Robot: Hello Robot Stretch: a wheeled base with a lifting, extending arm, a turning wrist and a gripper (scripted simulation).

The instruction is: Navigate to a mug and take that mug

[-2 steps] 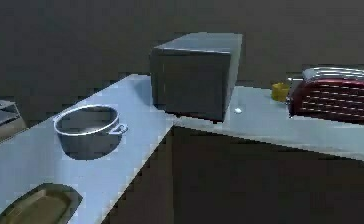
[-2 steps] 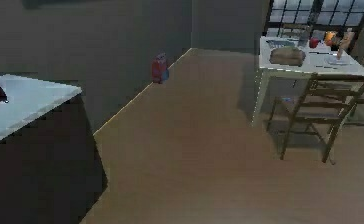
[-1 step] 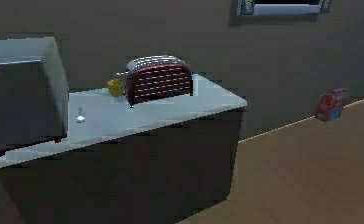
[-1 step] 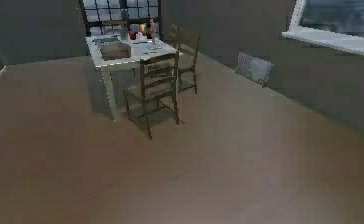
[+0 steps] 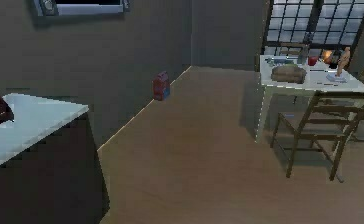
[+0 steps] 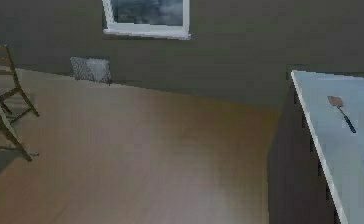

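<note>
forward view: red blob (image 5: 312, 62) on white table (image 5: 325, 84)

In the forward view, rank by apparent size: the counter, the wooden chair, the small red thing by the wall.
1. Counter, largest, but also nearest the camera.
2. Wooden chair.
3. Small red thing, smallest, but farthest off, so real sizes are unsure.

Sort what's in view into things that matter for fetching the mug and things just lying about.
Job: white table with small blobs on it, maybe a mug, too small to tell.
Lying about: wooden chair, red-and-blue thing by the wall, spatula on counter, wall vent.
</note>
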